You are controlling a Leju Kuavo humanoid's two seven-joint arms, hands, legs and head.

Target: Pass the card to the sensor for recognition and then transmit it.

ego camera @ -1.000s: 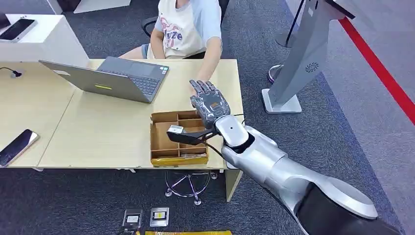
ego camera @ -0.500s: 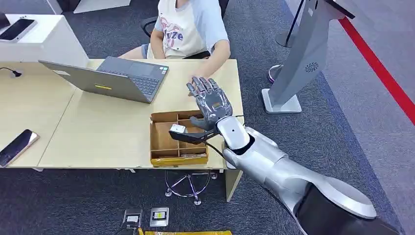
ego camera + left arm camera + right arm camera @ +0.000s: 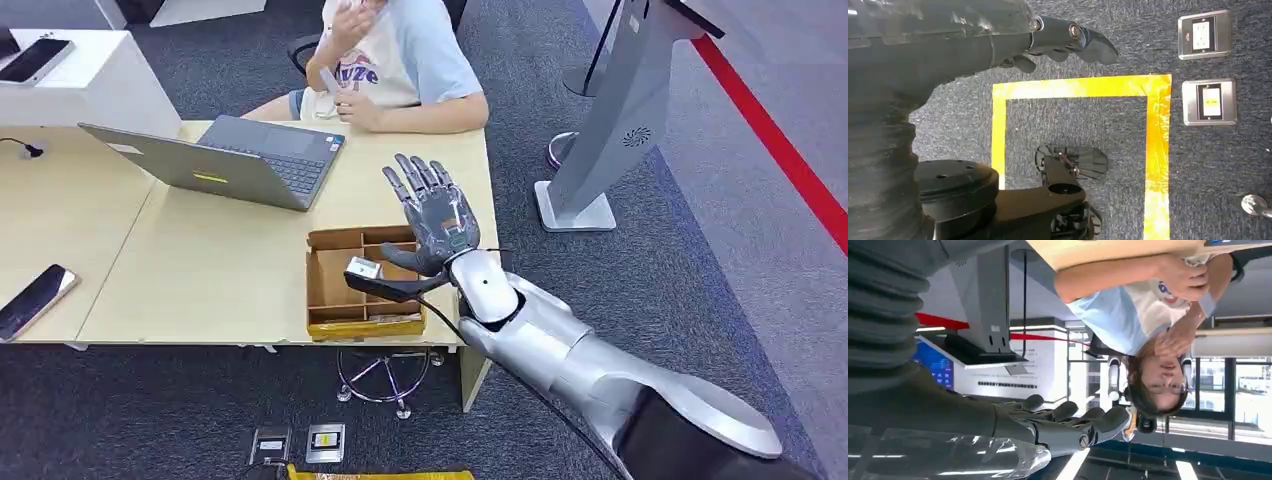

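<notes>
Holding our right hand (image 3: 437,215) flat, fingers spread and empty, above the worktop (image 3: 200,270), we see the card (image 3: 329,80) in the seated person's (image 3: 400,60) hand.

The worktop (image 3: 200,270) is pale wood and the tray (image 3: 325,290) brown cardboard. A grey laptop (image 3: 240,160) sits there. The floor (image 3: 1073,125) is dark speckled carpet with yellow tape (image 3: 1158,150); the hand (image 3: 437,215) is grey.

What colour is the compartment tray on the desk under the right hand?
Brown cardboard, the tray has a yellowish front edge; it shows best in the head view, beside the right hand.
</notes>
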